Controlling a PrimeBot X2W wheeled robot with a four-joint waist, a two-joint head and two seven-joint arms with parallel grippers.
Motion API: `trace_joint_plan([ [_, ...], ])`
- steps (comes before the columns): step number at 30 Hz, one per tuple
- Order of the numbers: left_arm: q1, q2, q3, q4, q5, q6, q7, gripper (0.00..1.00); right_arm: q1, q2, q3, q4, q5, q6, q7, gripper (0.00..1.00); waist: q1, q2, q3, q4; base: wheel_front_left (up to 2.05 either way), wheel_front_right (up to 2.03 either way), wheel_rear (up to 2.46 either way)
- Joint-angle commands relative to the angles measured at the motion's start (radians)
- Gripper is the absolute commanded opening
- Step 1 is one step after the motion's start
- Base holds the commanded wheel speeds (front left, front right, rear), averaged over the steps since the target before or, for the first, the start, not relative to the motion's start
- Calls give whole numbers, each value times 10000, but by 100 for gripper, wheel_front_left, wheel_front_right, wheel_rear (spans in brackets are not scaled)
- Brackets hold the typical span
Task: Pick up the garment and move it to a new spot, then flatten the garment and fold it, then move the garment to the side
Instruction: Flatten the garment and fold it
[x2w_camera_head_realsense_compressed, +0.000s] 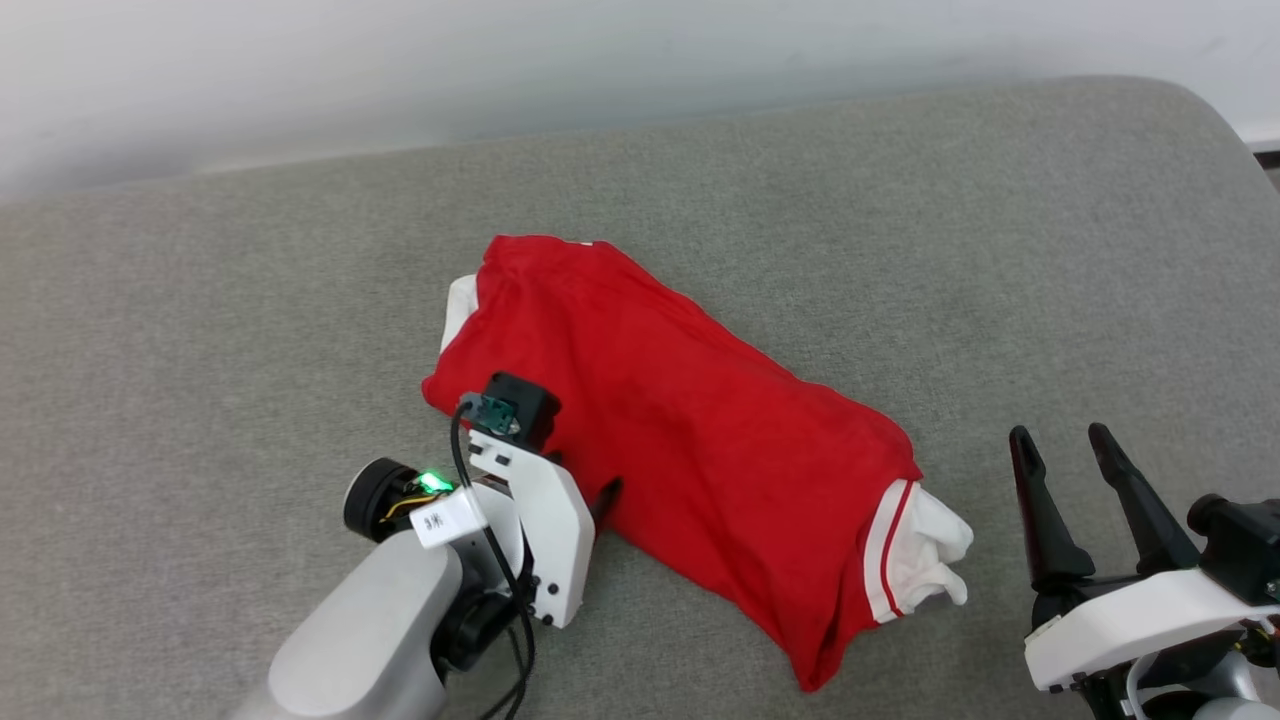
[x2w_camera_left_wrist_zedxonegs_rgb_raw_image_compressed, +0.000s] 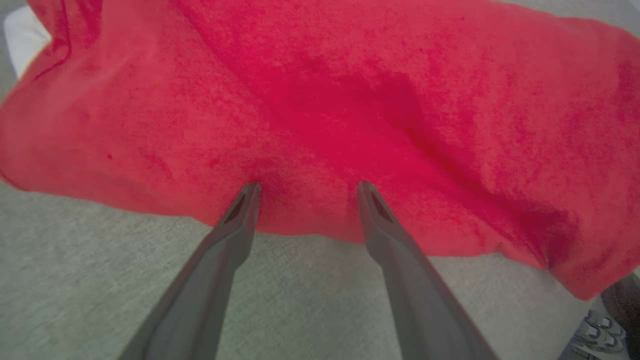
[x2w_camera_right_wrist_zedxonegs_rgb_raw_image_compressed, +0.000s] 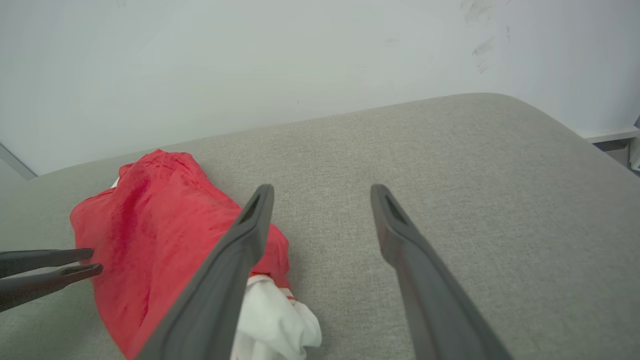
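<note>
Since the red jersey-knit garment with white short sleeves (x2w_camera_head_realsense_compressed: 660, 420) lies bunched in a loose roll on the grey fabric-covered worktop (x2w_camera_head_realsense_compressed: 950, 250), it reads as soft, light and floppy: no stiffness, will drape and sag when lifted, not fragile, probably not slippery on this cloth surface. The left tool (x2w_camera_left_wrist_zedxonegs_rgb_raw_image_compressed: 307, 186) is spread wide and holds nothing. Both its tips sit right at the garment's near red edge, touching or just over the fabric; cannot tell if they press in. The right tool (x2w_camera_head_realsense_compressed: 1060, 434) is also spread wide and empty, with the white sleeve end (x2w_camera_head_realsense_compressed: 935, 550) just to its left and apart from it.

Grasp judgement: pinch the red edge directly ahead of the left tool. Biting several layers risks lifting a clump. For the right tool, the sleeve by the red-white striped trim (x2w_camera_head_realsense_compressed: 885, 545) is the nearest hold, but a sleeve alone likely lets the body hang and twist. A two-point grip along one edge looks better for spreading flat. The fabric is thin, so the tips need to go low against the worktop to catch it.
</note>
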Motion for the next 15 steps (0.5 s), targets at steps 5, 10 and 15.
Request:
trace_joint_plan([
  [5,-607,42,-264,1382,-198,-388,989,100,-179,12,17,309,206,0,-300,100,0,0,398,-346,0,0,0],
  [10,-774,-13,-437,1843,-143,-576,1029,0,-230,11,37,454,262,0,-414,100,0,0,476,-376,0,0,0],
  [15,-1016,42,-341,1433,189,-511,-50,0,-227,12,-72,597,303,0,-461,100,0,0,328,-218,0,0,0],
])
